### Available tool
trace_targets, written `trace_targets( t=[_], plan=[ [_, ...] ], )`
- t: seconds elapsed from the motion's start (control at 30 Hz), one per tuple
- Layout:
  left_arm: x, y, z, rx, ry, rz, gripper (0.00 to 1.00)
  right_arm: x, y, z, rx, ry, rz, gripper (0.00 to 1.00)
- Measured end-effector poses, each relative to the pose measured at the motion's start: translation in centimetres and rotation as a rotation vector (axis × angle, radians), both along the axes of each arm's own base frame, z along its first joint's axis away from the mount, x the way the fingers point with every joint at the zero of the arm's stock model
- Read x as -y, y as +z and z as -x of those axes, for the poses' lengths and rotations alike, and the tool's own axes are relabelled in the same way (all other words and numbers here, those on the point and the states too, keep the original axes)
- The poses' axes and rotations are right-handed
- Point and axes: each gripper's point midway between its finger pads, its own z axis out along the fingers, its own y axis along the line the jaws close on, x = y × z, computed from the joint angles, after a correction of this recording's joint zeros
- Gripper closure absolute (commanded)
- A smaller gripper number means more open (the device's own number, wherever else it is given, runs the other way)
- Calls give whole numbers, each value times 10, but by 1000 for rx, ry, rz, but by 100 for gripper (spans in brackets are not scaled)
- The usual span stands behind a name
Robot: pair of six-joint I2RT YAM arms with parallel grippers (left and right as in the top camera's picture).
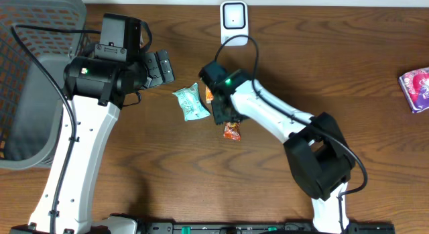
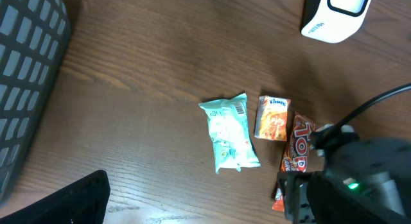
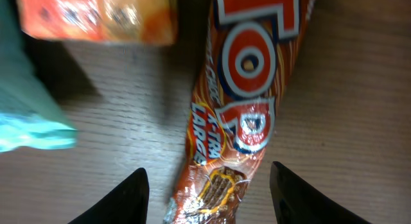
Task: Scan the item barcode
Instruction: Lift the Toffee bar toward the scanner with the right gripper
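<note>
The candy bar (image 3: 241, 102) lies flat on the worktop (image 1: 335, 53), just beside a small orange box (image 2: 272, 118) and a teal packet (image 1: 190, 103). All three sit a little to the near side of the white scanner (image 1: 234, 19) at the far edge. The right pincer (image 3: 207, 185) hangs directly over the bar's lower end. Its two fingers are spread, one on each side of the wrapper without touching it, and straddling it this way suits a grip across the narrow width. The bar appears to be the item meant for scanning, though no barcode shows on its upward face, so I cannot tell which side carries it. The left pincer (image 1: 161, 66) is spread wide and empty, parked near the grey basket (image 1: 40, 80) and apart from the packets, which leaves the right arm room to work.
</note>
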Motion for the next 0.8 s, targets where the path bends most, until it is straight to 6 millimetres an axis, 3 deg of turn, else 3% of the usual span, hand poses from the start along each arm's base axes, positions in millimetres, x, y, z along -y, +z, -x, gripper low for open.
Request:
trace_targets(
  t=[0.37, 0.47, 0.6, 0.67, 0.73, 0.8],
  plan=[
    [0, 0, 0, 0, 0, 0, 2, -2, -15, -8, 217, -45, 113, 49],
    [0, 0, 0, 0, 0, 0, 2, 3, -23, -7, 231, -58, 126, 55],
    [0, 0, 0, 0, 0, 0, 2, 6, -23, -8, 245, -75, 135, 74],
    [0, 0, 0, 0, 0, 0, 2, 7, -24, -7, 243, -77, 137, 89],
    [0, 0, 0, 0, 0, 0, 2, 8, -24, -8, 241, -83, 135, 98],
    [0, 0, 0, 0, 0, 0, 2, 9, -24, -8, 235, -89, 130, 99]
  ],
)
